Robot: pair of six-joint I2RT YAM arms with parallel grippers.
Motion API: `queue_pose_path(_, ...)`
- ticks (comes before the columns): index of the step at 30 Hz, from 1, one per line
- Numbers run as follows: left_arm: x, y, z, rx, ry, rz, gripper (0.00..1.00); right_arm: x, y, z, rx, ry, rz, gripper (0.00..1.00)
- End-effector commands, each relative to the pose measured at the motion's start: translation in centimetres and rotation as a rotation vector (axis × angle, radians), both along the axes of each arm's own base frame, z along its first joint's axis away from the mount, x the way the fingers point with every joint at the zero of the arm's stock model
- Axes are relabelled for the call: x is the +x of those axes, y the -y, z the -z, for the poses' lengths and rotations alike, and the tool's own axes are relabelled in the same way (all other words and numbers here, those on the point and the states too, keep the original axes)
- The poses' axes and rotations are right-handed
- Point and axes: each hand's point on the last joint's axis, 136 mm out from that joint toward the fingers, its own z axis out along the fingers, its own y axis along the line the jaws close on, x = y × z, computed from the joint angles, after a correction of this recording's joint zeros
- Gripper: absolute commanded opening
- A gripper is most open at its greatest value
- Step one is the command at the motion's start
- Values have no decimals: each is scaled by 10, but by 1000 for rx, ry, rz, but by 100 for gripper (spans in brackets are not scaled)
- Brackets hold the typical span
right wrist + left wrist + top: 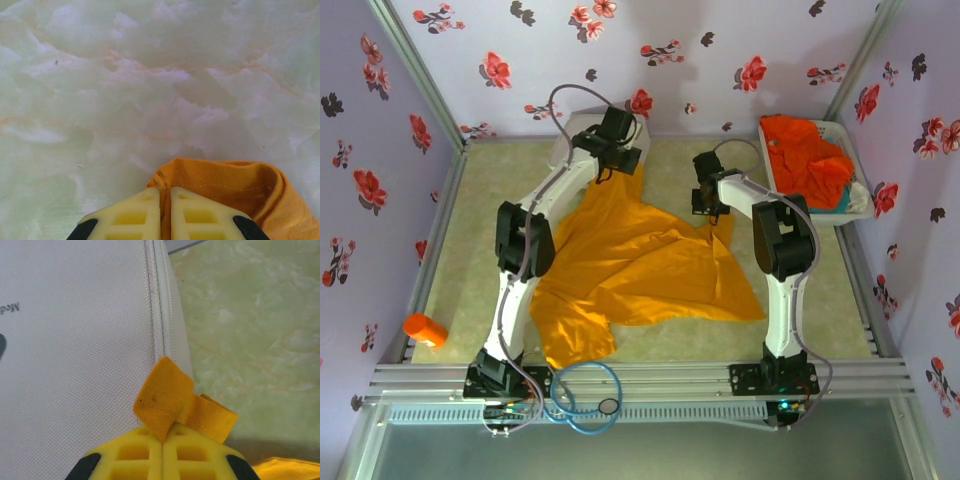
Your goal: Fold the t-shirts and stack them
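Golden-yellow t-shirt [640, 270] spread on the table [470, 260], held at one hem
Its long axis runs left to right, one corner drawn toward the far edge; the red-orange t-shirt [805, 150] lies heaped in the far-right basket [861, 205]; left gripper [163, 440] clenches a hem, right gripper [165, 192] is part open at another

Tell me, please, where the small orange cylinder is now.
In the top view, the orange cylinder lies on the table near its front-left corner, left of the left arm and clear of the yellow-orange t-shirt.

Lab rig: alu frame [650, 377], floral walls [720, 25].
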Motion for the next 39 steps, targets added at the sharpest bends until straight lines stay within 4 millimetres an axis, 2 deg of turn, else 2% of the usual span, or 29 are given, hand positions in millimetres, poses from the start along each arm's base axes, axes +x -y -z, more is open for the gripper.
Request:
queue_pose_path(1,4,16,11,-75,-16,3,0,-10,0,-1,9,-26,19,10)
queue_pose_path(7,5,13,23,-80,-47,-13,3,-11,-2,0,23,-29,17,9)
queue_pose_path(15,6,6,34,-114,-93,-40,23,-11,-7,3,54,-29,17,8)
queue_pose_path(17,6,6,34,-119,-95,-41,23,-11,-7,3,49,-30,17,7)
queue_pose_path(22,7,5,36,-125,-102,-49,17,-12,-5,5,46,-38,18,6)
queue_pose_path(25,7,5,40,-125,-110,-50,18,-13,-4,7,43,-40,18,6)
queue_pose_path(28,6,5,41,-127,-117,-48,29,-13,-5,8,45,-41,17,7)
queue_pose_path(32,5,10,42,-115,-109,-28,39,-13,-6,9,48,-44,16,7)
queue_pose_path(36,4,11,50,-87,-117,-23,39,-13,-5,11,47,-50,18,6)
queue_pose_path(39,3,13,58,-63,-124,-15,35,-14,-5,13,49,-56,19,6)
